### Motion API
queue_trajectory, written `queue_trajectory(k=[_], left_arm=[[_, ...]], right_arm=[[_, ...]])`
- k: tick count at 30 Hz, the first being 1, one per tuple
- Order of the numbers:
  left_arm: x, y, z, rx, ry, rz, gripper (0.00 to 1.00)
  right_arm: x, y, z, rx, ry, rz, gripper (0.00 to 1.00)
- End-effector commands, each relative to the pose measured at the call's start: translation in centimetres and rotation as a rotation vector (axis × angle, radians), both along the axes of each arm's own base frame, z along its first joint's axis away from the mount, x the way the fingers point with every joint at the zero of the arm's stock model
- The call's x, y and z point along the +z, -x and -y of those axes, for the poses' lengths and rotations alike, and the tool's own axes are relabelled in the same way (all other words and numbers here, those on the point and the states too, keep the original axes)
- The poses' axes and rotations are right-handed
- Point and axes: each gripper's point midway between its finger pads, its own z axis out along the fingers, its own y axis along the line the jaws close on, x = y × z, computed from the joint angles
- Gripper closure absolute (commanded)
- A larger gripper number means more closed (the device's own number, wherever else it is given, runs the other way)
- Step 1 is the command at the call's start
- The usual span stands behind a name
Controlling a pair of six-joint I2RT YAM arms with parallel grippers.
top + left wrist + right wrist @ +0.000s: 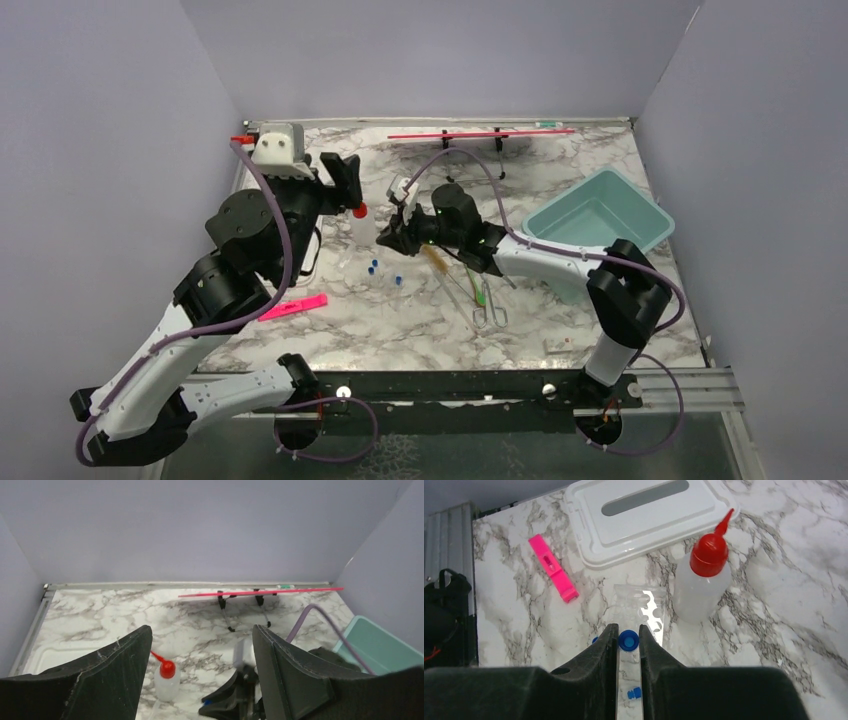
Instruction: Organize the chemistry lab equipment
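Nearest the arm bases, the flat pink strip [295, 306] lies on the marble table [420, 320] to the left. The metal forceps [490, 313] lie to the right, with the green-handled tool [484, 292] just beyond them. The tan brush [438, 262] slants away from these toward the right gripper [386, 238], which points left over the middle of the table. Its jaws stand only a narrow slit apart. In the right wrist view a blue cap [628, 640] fills that slit at the tips, but it cannot be told whether the fingers pinch it or it lies beneath them. The blue-capped tubes [371, 267] show just on the near side of that gripper in the top view. Farther back and to the left, the squeeze bottle [358, 225] stands upright with its red nozzle up, beside a clear plastic rack with round holes. The left gripper [201, 630] hangs above the bottle, jaws spread wide and holding nothing; the bottle sits below, nearer the finger on the left of the wrist view. A white lid [649, 515] lies past the bottle and the teal bin [598, 215] sits at the right. The long red rod [480, 132] rests on its black stand [498, 155] along the back wall.
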Motion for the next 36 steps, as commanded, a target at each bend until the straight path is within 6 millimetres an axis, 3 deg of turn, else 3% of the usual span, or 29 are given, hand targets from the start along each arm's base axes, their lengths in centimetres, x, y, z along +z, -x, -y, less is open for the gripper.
queue_trajectory(k=[1, 4, 11, 27, 36], left_arm=[[5.7, -0.3, 1.5, -0.053, 0.026, 0.058, 0.24], [7.2, -0.9, 2.2, -0.057, 0.01, 0.078, 0.24], [9.1, -0.9, 2.4, -0.068, 0.009, 0.114, 0.23], [7.2, -1.6, 2.6, -0.044, -0.043, 0.086, 0.22], [7.6, -1.4, 2.0, -0.027, -0.013, 0.094, 0.22]], right_arm=[[0.4, 1.6, -2.2, 0.234, -0.039, 0.158, 0.84], [-1.5, 1.6, -2.3, 0.273, -0.006, 0.191, 0.87], [-3.3, 1.7, -2.3, 0.328, 0.03, 0.271, 0.89], [-6.2, 1.3, -2.3, 0.333, 0.099, 0.243, 0.88], [-7.9, 1.1, -2.2, 0.34, 0.153, 0.199, 0.87]])
